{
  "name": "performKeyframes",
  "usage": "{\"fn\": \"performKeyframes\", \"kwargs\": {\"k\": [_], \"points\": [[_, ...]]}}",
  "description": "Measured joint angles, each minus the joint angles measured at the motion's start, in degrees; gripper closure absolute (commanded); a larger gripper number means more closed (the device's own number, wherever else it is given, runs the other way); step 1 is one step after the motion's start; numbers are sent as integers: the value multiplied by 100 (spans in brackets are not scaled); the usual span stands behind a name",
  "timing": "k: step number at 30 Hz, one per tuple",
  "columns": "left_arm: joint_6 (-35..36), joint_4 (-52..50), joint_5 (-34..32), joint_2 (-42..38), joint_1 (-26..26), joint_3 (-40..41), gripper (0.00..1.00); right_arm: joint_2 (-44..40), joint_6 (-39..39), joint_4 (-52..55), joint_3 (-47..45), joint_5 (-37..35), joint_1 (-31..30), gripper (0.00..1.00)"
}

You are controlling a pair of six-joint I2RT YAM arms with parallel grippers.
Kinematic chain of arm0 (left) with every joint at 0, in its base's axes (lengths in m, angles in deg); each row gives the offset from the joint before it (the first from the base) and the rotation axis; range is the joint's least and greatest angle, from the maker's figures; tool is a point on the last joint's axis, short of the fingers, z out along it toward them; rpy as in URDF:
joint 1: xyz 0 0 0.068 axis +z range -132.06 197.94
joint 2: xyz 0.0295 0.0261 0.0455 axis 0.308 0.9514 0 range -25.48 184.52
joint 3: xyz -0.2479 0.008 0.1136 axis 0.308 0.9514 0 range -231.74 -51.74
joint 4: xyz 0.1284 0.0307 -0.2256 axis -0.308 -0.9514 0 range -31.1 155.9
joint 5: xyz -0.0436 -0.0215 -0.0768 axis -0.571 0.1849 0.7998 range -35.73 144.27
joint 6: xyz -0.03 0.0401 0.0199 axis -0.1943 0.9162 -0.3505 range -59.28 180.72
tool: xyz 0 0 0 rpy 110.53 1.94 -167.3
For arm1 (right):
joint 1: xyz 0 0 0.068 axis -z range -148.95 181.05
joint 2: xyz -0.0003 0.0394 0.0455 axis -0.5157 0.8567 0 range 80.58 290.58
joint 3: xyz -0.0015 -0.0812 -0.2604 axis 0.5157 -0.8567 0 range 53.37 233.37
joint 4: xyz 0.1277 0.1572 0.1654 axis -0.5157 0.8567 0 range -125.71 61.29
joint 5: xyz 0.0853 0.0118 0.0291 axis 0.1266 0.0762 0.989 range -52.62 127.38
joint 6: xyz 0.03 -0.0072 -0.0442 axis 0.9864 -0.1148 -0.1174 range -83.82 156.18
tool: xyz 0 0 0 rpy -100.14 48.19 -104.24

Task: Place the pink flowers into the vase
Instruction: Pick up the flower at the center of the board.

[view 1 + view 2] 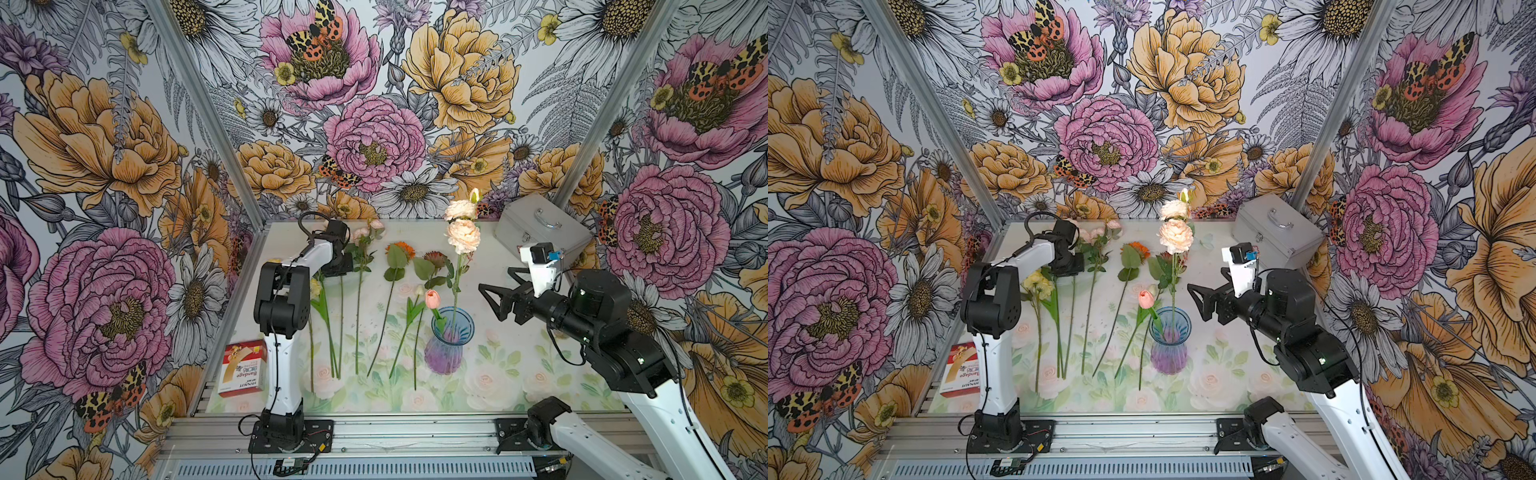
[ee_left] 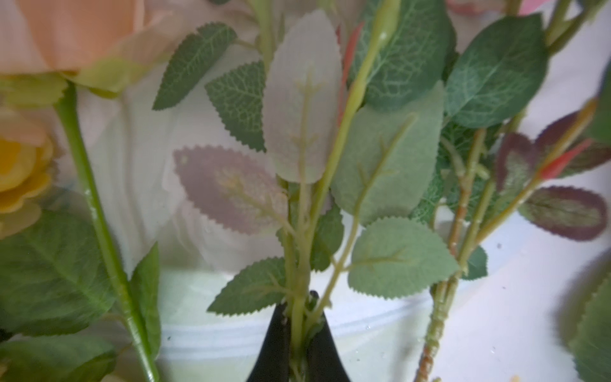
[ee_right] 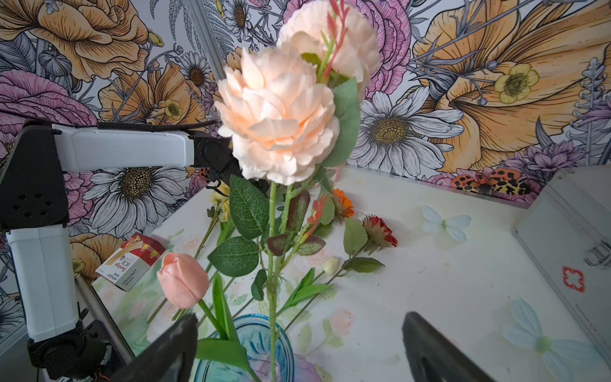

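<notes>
1. The left wrist view alone showed the left gripper (image 2: 297,317) clamped together on the stem of the gripped spray (image 2: 298,284), a leafy pink spray; in both top views the wrist body hid that grip.
2. The right wrist view alone showed the right gripper (image 3: 301,317) with its jaws wide apart and holding nothing, near the blue rim of the vase (image 3: 261,337); it also showed a red cross (image 3: 573,279) on the metal case (image 3: 562,231), which the top views did not show.
3. Only the top views showed the vase's purple body and the whole row of stems lying on the table (image 1: 519,374).
4. Count, left to right, in a top view:
   - one bandage box (image 1: 243,368) at the table's left edge;
   - yellow blooms (image 1: 1037,282), partly hidden behind the left arm, number not determinable;
   - one gripped spray, lying flat;
   - one second spray (image 1: 363,251) of pink blooms, lying just beside it;
   - one orange flower (image 1: 400,249);
   - one white bud (image 1: 419,290);
   - one dark red flower (image 1: 434,257);
   - one vase;
   - one metal case in the far right corner.
5. The pink flowers numbered four stems; two lay on the table, one of them clamped; two stood in the vase, namely the pink tulip (image 1: 432,298), leaning left over the rim, and the tall spray (image 1: 462,235), upright.
6. Grippers numbered two; the right one was just right of the vase and apart from it.
</notes>
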Motion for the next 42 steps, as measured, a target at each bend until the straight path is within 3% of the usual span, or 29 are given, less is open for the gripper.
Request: {"fn": "performKeyframes", "kwargs": {"k": [11,25,35,42], "points": [[50,-2,365,-1388,-74,-640,100,417,-103,-13,446,605,-2,3],[350,17,997,-2732,-398,-1515,100,1657,-96,-426,1851,1034,-105,4],[549,125,1655,-3613,-428,-1510,100,2933,122,-1414,3106,1412,-382,10],[671,678,2157,-4422,-555,-984,100,4089,232,-1720,4258,1646,-660,15]]}}
